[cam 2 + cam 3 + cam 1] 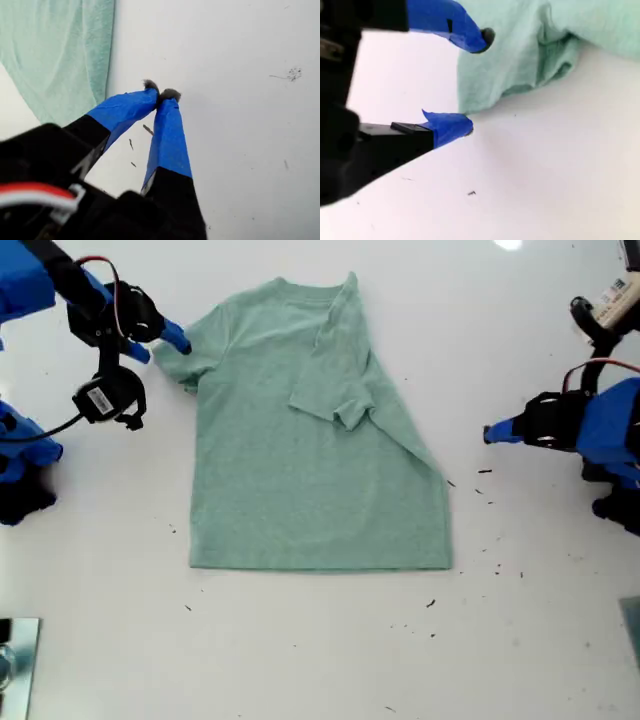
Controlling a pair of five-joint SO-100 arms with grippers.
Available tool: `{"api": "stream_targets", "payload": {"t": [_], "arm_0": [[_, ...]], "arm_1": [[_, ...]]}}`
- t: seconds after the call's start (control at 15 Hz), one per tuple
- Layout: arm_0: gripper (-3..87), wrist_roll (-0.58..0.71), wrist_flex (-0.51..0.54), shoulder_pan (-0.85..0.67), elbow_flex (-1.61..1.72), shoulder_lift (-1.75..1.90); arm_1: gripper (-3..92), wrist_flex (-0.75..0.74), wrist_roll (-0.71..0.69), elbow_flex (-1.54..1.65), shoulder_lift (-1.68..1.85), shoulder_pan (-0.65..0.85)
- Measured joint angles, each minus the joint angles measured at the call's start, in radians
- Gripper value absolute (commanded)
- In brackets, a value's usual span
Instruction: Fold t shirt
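Note:
The pale green t shirt (300, 470) lies flat on the white table, neck toward the far edge. Its side at the exterior view's right is folded in over the body, the sleeve (335, 405) resting on the chest. My second gripper (165, 343) is at the exterior view's upper left, open, its blue fingertips straddling the edge of the other sleeve (485, 95); one fingertip (480, 39) is over the cloth and one is on the table. My first gripper (490, 433) is shut and empty over bare table at the exterior view's right, apart from the shirt (55, 55).
Small dark specks (485, 480) dot the table by the first gripper. A shiny metal object (15, 660) sits at the exterior view's bottom left corner. The second arm's cable and black wrist camera (105, 398) hang beside the sleeve.

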Motion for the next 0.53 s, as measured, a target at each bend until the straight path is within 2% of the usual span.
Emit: {"api": "stream_targets", "payload": {"t": [0.07,0.13,0.33,0.53], "arm_0": [[14.3,0.003,-0.049,-0.003,0.000,-0.067],[1.0,0.003,-0.072,-0.003,0.000,-0.100],[-0.3,0.015,-0.103,0.005,-0.006,-0.049],[-0.3,0.038,0.002,0.049,-0.133,0.129]], "arm_1": [[2.6,0.000,-0.002,0.000,0.000,0.000],[2.6,0.000,-0.002,0.000,0.000,0.000],[2.6,0.000,-0.002,0.000,0.000,0.000],[2.6,0.000,-0.002,0.000,0.000,0.000]]}}
